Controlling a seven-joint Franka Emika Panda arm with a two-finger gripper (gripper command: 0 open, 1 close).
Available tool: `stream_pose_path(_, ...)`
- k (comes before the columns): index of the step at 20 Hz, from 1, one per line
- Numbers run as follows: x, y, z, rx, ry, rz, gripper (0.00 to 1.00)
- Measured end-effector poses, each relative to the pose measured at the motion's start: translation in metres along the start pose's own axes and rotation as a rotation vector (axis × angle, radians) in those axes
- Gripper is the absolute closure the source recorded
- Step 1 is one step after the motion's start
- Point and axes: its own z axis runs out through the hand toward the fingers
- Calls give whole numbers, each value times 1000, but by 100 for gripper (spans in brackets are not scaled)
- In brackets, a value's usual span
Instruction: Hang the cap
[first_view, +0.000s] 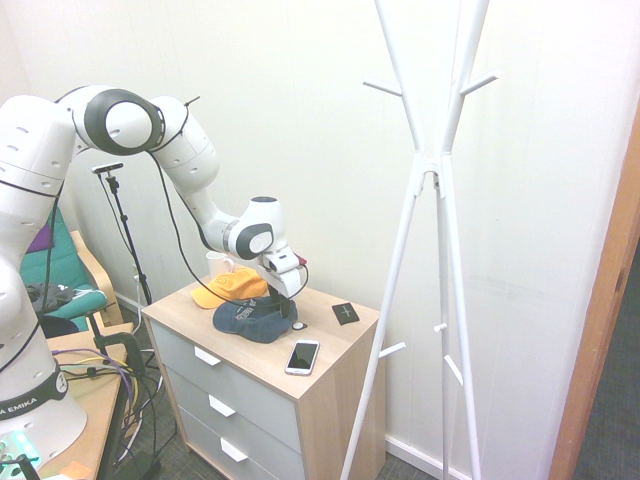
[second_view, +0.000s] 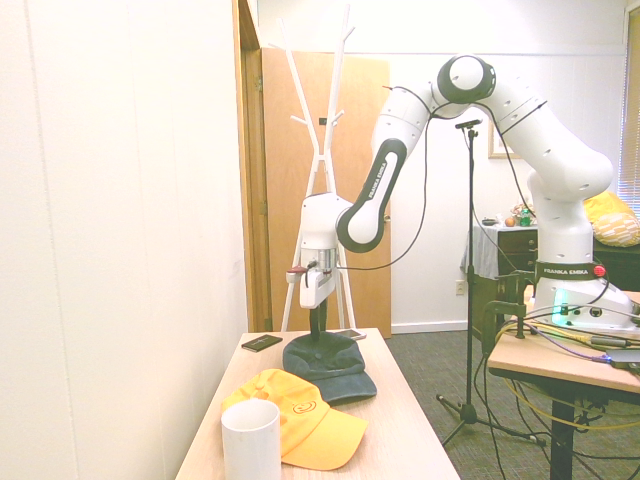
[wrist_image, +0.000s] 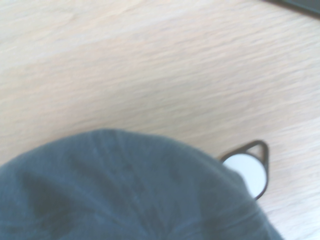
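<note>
1. Reaching down onto the navy baseball cap (first_view: 265, 322), the gripper (first_view: 283, 303) is at its crown, 1st ext. view; brim runs off toward the drawer-front side of the dresser (first_view: 325, 385). Coat rack (first_view: 446, 200) stands beyond, other side from the arm base. Counts: 1 navy cap, 1 orange cap (first_view: 232, 287), 1 smartphone (first_view: 302, 357), 1 rack.
2. 2nd ext. view: crown directly below gripper, brim toward base side, so prob. grip crown fabric, then lift. Gripper open; can't tell if closing. 1 mug (second_view: 251, 445) nearby.
3. Wrist view: crown close up, 1 round tag (wrist_image: 248, 172) beside it.
</note>
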Motion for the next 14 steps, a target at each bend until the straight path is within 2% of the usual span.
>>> stream_pose_path(10, -10, 4, 4, -14, 8, -1, 100)
stream_pose_path(14, -4, 10, 1, -54, 21, 33, 100)
